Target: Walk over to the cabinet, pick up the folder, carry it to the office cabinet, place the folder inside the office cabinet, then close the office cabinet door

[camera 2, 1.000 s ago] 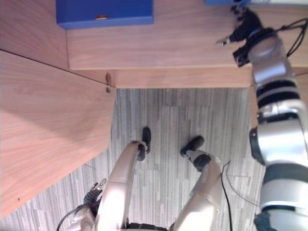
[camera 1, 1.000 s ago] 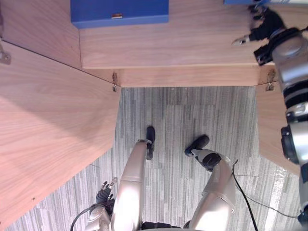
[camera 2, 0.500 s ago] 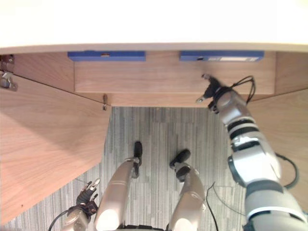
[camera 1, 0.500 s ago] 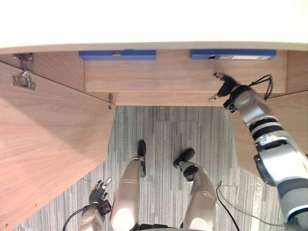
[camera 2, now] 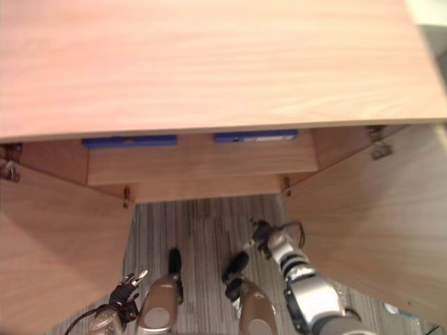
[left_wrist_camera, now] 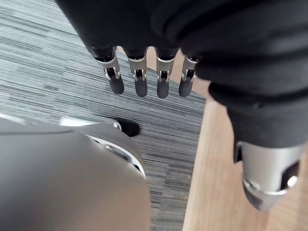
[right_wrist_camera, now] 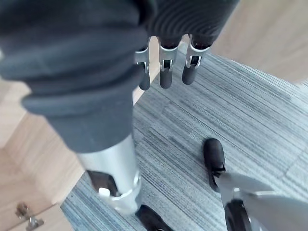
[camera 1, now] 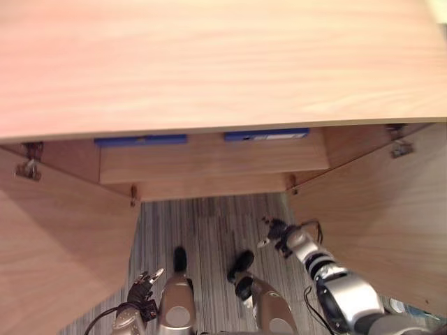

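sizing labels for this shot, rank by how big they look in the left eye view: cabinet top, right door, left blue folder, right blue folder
1. cabinet top
2. right door
3. left blue folder and right blue folder: thin strips that look alike, so tied

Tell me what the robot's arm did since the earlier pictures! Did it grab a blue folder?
No. The right hand has pulled out of the cabinet and moved back over the floor, open and empty. The camera moved back, so the cabinet's top now shows. The left blue folder and the right blue folder still lie on the shelf, and the left hand still hangs open at the side.
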`<state>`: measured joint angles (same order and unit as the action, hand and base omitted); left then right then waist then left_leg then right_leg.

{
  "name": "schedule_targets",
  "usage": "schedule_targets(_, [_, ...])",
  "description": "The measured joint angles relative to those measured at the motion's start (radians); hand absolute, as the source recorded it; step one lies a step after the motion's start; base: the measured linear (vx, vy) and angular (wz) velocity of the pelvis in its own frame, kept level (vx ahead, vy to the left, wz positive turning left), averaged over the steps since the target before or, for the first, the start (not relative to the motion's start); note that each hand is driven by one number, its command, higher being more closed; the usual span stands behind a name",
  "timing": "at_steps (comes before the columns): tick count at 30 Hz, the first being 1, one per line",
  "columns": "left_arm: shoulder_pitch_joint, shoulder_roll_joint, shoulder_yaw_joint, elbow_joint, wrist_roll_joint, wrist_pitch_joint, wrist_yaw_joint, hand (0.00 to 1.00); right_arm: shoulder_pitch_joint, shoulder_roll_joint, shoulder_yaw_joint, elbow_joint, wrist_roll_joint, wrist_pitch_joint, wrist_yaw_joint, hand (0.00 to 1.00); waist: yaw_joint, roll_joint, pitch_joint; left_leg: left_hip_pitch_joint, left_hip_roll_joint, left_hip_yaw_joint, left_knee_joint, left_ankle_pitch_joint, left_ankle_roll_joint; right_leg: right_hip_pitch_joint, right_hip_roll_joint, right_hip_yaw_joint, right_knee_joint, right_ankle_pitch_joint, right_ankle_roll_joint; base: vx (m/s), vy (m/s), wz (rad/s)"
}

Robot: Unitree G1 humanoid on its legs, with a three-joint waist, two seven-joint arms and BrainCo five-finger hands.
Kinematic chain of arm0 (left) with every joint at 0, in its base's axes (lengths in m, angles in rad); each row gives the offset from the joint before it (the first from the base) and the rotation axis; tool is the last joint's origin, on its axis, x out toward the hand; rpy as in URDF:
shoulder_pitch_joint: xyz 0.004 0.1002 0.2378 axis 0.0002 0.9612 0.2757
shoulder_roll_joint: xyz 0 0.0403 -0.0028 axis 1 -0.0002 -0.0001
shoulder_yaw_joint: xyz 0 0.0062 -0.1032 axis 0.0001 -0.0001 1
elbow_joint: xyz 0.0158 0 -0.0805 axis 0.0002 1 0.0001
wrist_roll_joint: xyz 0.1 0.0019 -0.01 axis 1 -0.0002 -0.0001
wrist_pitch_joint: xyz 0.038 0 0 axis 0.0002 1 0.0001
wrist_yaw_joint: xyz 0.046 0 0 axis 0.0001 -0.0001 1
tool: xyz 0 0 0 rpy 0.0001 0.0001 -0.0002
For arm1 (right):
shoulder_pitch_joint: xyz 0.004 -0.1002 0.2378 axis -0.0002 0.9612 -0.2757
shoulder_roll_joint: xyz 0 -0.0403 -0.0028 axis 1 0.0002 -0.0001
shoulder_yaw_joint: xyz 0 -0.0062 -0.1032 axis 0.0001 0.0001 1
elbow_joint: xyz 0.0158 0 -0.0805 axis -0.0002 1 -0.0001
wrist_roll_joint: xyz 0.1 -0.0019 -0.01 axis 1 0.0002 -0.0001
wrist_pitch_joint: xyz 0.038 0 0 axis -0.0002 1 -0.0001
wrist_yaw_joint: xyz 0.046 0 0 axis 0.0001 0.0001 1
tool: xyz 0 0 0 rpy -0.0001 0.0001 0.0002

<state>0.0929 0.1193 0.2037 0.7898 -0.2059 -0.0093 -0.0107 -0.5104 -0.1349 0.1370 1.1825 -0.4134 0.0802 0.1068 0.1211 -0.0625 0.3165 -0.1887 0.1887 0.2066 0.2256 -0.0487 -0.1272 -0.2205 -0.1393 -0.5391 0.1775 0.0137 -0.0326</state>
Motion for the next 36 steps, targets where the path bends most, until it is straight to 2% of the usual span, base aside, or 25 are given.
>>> schedule_targets(1, [0.0, -0.01, -0.002, 0.002, 0.036, -0.005, 0.01, 0.0, 0.046, 0.013, -0.003, 0.009, -0.002, -0.001, -0.024, 0.0, -0.004, 0.005, -0.026, 0.011, 0.007, -0.008, 0.048, -0.037, 0.004, 0.017, 0.014, 0.032, -0.016, 0.012, 0.003, -0.07, 0.048, -0.95])
schedule_targets(3, [0.0, -0.032, -0.005, 0.008, 0.07, -0.019, 0.031, 0.0, 0.094, 0.021, -0.032, 0.026, 0.0, -0.003, -0.056, 0.0, -0.002, 0.019, -0.059, 0.025, -0.009, -0.13, 0.086, -0.097, 0.006, 0.034, 0.041, 0.1, -0.058, 0.047, 0.004, -0.1, 0.068, -1.13])
schedule_targets(4, [-0.004, -0.054, -0.017, 0.021, 0.081, -0.027, 0.045, 0.0, 0.123, 0.021, -0.047, 0.034, 0.004, -0.004, -0.075, 0.0, 0.005, 0.036, -0.075, 0.046, -0.043, -0.245, 0.084, -0.153, -0.003, 0.037, 0.06, 0.162, -0.094, 0.069, 0.016, -0.14, 0.141, -1.13])
schedule_targets(5, [-0.017, -0.056, -0.043, 0.035, 0.096, -0.03, 0.054, 0.0, 0.153, 0.023, -0.078, 0.032, 0.012, -0.004, -0.09, 0.0, -0.006, 0.035, -0.08, 0.058, -0.069, -0.258, 0.09, -0.169, 0.008, 0.049, 0.062, 0.202, -0.127, 0.087, 0.025, -0.18, 0.211, -1.22])
schedule_targets(6, [-0.019, -0.061, -0.088, 0.049, 0.135, -0.032, 0.061, 0.0, 0.214, 0.028, -0.131, 0.046, 0.051, -0.003, -0.099, 0.0, -0.017, 0.034, -0.105, 0.084, -0.114, -0.287, 0.091, -0.19, 0.033, 0.067, 0.069, 0.276, -0.182, 0.118, 0.039, -0.15, 0.226, -0.77])
schedule_targets(9, [-0.019, -0.057, -0.108, 0.084, 0.167, -0.038, 0.069, 0.0, 0.295, 0.052, -0.232, 0.058, 0.149, -0.003, -0.114, 0.0, -0.028, 0.029, -0.146, 0.104, -0.137, -0.24, 0.097, -0.202, 0.046, 0.073, 0.07, 0.356, -0.229, 0.158, 0.048, -0.08, 0.169, -0.78])
schedule_targets(12, [-0.02, -0.051, -0.128, 0.134, 0.224, -0.041, 0.083, 0.0, 0.358, 0.082, -0.389, 0.048, 0.33, -0.005, -0.171, 0.0, -0.072, 0.034, -0.176, 0.138, -0.164, -0.158, 0.107, -0.219, 0.077, 0.069, 0.062, 0.456, -0.242, 0.215, 0.057, -0.04, 0.164, -0.77])
schedule_targets(14, [-0.032, -0.052, -0.128, 0.162, 0.245, -0.044, 0.084, 0.0, 0.388, 0.092, -0.416, 0.011, 0.387, -0.01, -0.192, 0.0, -0.075, 0.034, -0.18, 0.177, -0.172, -0.093, 0.09, -0.224, 0.094, 0.073, 0.063, 0.505, -0.239, 0.23, 0.068, -0.06, 0.167, -0.96])
schedule_targets(16, [-0.038, -0.055, -0.122, 0.19, 0.253, -0.053, 0.084, 0.0, 0.408, 0.104, -0.417, -0.028, 0.406, -0.022, -0.208, 0.0, -0.076, 0.037, -0.183, 0.218, -0.17, -0.024, 0.072, -0.228, 0.102, 0.077, 0.067, 0.551, -0.238, 0.23, 0.06, -0.06, 0.097, -1.06])
schedule_targets(17, [-0.04, -0.066, -0.101, 0.204, 0.253, -0.057, 0.084, 0.0, 0.409, 0.111, -0.414, -0.049, 0.413, -0.022, -0.212, 0.0, -0.075, 0.047, -0.186, 0.247, -0.164, 0.032, 0.048, -0.224, 0.111, 0.075, 0.057, 0.482, -0.227, 0.194, 0.02, -0.04, 0.055, -1.21])
schedule_targets(18, [-0.038, -0.088, -0.079, 0.216, 0.246, -0.058, 0.087, 0.0, 0.403, 0.115, -0.415, -0.066, 0.422, -0.025, -0.215, 0.0, -0.073, 0.076, -0.196, 0.27, -0.142, 0.092, 0.017, -0.213, 0.126, 0.053, 0.04, 0.332, -0.172, 0.148, -0.035, -0.01, 0.056, -1.3])
schedule_targets(19, [-0.036, -0.096, -0.076, 0.22, 0.231, -0.059, 0.09, 0.0, 0.397, 0.118, -0.414, -0.072, 0.434, -0.026, -0.218, 0.0, -0.07, 0.093, -0.197, 0.288, -0.13, 0.123, 0.004, -0.208, 0.129, 0.039, 0.025, 0.251, -0.11, 0.135, -0.038, 0.08, 0.057, -1.33])
schedule_targets(20, [-0.029, -0.107, -0.076, 0.221, 0.203, -0.059, 0.092, 0.0, 0.395, 0.126, -0.414, -0.09, 0.439, -0.027, -0.22, 0.0, -0.069, 0.107, -0.204, 0.323, -0.119, 0.17, -0.009, -0.204, 0.131, 0.036, -0.021, 0.097, 0.014, 0.099, -0.035, 0.16, 0.022, -1.16])
schedule_targets(21, [-0.025, -0.109, -0.068, 0.223, 0.185, -0.059, 0.092, 0.0, 0.396, 0.136, -0.415, -0.1, 0.446, -0.034, -0.225, 0.0, -0.07, 0.105, -0.209, 0.343, -0.119, 0.201, 0.0, -0.205, 0.132, 0.059, -0.06, -0.016, 0.091, 0.024, -0.029, 0.18, -0.008, -1.0])
schedule_targets(22, [-0.025, -0.108, -0.06, 0.224, 0.177, -0.059, 0.092, 0.0, 0.398, 0.14, -0.417, -0.103, 0.452, -0.038, -0.228, 0.0, -0.07, 0.1, -0.21, 0.35, -0.122, 0.209, 0.008, -0.205, 0.132, 0.064, -0.07, -0.051, 0.106, 0.006, -0.033, 0.13, -0.056, -0.67])
schedule_targets(25, [-0.02, -0.126, -0.033, 0.241, 0.162, -0.059, 0.094, 0.0, 0.417, 0.13, -0.483, -0.113, 0.5, -0.047, -0.238, 0.0, -0.075, 0.103, -0.234, 0.372, -0.13, 0.17, -0.006, -0.188, 0.155, 0.071, -0.051, -0.06, 0.106, -0.001, -0.031, 0.06, -0.061, -0.43])
schedule_targets(28, [-0.021, -0.116, -0.065, 0.24, 0.162, -0.059, 0.093, 0.0, 0.414, 0.102, -0.561, -0.107, 0.53, -0.048, -0.249, 0.0, -0.078, 0.098, -0.24, 0.382, -0.13, 0.158, -0.058, -0.172, 0.13, 0.068, -0.023, -0.061, 0.048, -0.002, -0.014, -0.02, -0.034, -0.16])
schedule_targets(32, [-0.011, -0.09, -0.098, 0.238, 0.138, -0.058, 0.093, 0.0, 0.37, 0.039, -0.629, -0.073, 0.553, -0.048, -0.273, 0.0, -0.077, 0.088, -0.238, 0.381, -0.128, 0.125, -0.103, -0.161, 0.111, 0.101, 0.043, -0.053, -0.11, 0.082, -0.019, -0.07, -0.031, -0.12])
schedule_targets(36, [-0.009, -0.072, -0.108, 0.223, 0.132, -0.059, 0.09, 0.0, 0.3, -0.011, -0.664, -0.068, 0.559, -0.059, -0.288, 0.0, -0.077, 0.068, -0.23, 0.38, -0.135, 0.112, -0.114, -0.173, 0.098, 0.132, 0.077, -0.03, -0.232, 0.146, -0.015, -0.16, -0.027, -0.15])
